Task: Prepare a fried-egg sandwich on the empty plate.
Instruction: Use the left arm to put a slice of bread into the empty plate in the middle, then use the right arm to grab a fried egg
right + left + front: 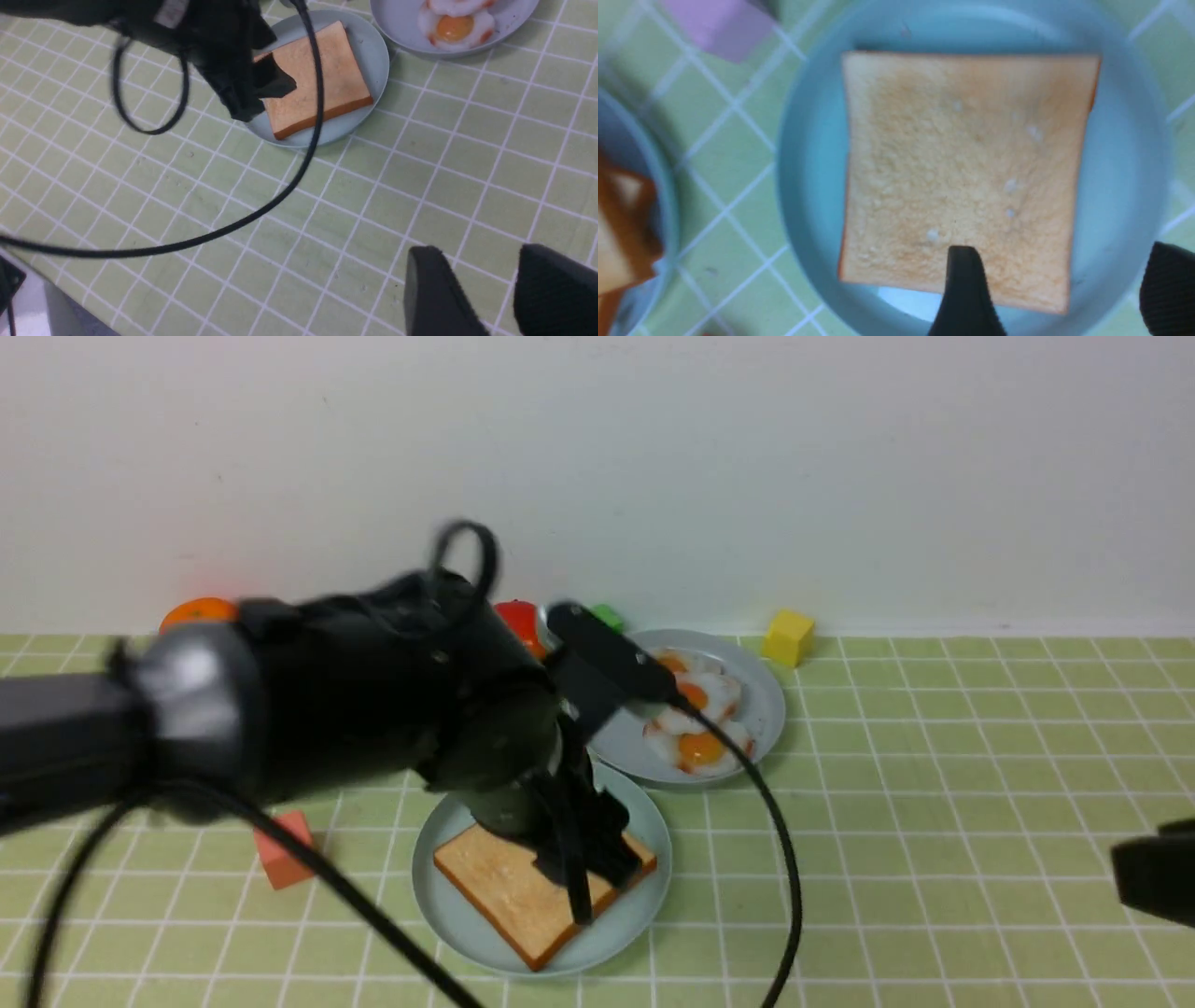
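Over mint plate (448, 915), left hand (597, 882) gaping, holding nothing; toast (523, 891) laid; right hand (488, 294) parted, seemingly empty. Next, we judge: fetch fried egg (700, 747), centre on toast.

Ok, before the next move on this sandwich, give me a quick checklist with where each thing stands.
1. Toast slice lying flat on the mint plate: ok.
2. Left gripper open, holding nothing: ok.
3. Left gripper clear above the slice: ok.
4. Right gripper open and empty: ok.
5. Fried eggs on the grey plate, reachable from the right: ok.
6. Egg on the slice: not ok.
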Motion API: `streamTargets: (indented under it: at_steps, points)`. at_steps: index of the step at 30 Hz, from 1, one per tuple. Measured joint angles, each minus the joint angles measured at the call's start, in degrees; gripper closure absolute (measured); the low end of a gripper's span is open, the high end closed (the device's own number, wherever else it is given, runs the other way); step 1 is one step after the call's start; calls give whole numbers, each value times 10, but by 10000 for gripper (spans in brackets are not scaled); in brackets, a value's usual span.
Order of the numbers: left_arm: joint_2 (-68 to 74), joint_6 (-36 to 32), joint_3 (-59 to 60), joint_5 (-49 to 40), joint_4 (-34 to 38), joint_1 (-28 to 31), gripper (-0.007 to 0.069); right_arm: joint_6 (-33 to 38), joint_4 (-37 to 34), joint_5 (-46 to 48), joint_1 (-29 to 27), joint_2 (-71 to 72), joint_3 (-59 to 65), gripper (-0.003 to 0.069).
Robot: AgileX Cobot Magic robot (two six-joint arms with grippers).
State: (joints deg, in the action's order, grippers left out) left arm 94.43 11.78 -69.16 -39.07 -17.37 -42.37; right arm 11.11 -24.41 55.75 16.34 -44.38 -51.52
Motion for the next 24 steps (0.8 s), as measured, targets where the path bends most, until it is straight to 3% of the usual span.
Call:
streamTargets:
  at_steps: [2,8,15,17,24]
  points:
    - [-91,29,0,-13,15,0,254,-3,-6,-48,0,-58,0,323]
    - [-305,47,34,-38,27,0,628,-3,-49,-143,0,-224,-29,309]
    - [-513,50,180,17,65,0,638,-4,-111,-154,-16,-417,-128,309]
    - [-583,51,255,68,83,0,638,-4,-135,-154,-35,-486,-167,309]
    - [-649,52,351,168,125,0,638,-3,-203,-166,-55,-624,-263,307]
